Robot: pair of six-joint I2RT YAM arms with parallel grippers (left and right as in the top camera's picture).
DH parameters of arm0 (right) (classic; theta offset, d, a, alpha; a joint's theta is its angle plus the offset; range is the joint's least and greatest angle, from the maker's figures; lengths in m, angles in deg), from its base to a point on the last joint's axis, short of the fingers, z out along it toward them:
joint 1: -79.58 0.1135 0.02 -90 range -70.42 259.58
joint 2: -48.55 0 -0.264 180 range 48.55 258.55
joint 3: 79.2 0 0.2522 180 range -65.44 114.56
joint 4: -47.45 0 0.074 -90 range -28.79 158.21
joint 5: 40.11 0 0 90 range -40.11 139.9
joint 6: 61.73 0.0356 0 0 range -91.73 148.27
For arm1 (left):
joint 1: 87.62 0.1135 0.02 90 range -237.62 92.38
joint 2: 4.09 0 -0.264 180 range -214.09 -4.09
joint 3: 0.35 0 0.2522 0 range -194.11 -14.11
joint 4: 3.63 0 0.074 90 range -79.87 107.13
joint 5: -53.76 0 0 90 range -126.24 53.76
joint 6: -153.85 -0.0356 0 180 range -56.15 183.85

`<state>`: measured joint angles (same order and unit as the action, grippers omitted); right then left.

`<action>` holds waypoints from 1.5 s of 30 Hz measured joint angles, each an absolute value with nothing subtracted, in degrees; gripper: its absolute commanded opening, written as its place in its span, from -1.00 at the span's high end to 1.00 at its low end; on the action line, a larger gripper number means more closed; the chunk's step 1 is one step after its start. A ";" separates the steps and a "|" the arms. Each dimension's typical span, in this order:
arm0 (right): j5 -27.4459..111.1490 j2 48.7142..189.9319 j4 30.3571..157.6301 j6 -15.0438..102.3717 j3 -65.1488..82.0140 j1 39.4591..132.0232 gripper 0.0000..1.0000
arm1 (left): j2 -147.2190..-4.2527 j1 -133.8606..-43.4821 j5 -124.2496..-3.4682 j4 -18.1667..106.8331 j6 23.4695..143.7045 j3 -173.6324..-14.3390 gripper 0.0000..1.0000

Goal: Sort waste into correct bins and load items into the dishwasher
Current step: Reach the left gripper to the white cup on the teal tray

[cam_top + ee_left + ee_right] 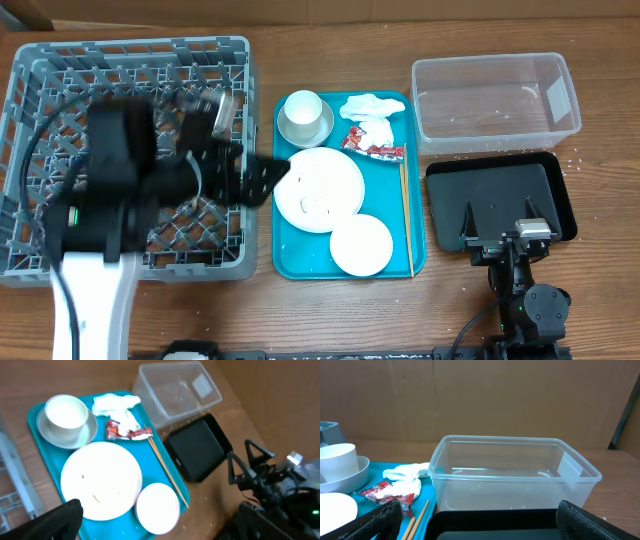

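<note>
Left gripper (272, 179) is hovering, jaws released, over the teal tray's (290, 255) left edge; right gripper (498, 223) is hanging released over the black tray (500, 185). Napkin (368, 107) and packet (372, 148) are lying far-right on the teal tray.

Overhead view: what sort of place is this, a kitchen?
Probably a robot test bench staged as a canteen clean-up station, not a real kitchen. A grey dish rack and a teal tray carrying a white plate sit on a wooden table, with plain cardboard behind.
</note>
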<state>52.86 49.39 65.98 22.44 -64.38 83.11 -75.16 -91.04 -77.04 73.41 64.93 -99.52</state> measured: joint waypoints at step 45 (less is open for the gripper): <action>52.86 49.39 65.98 22.46 -64.38 83.09 -1.00 | -119.53 -113.91 -30.68 51.27 66.42 -113.66 -0.15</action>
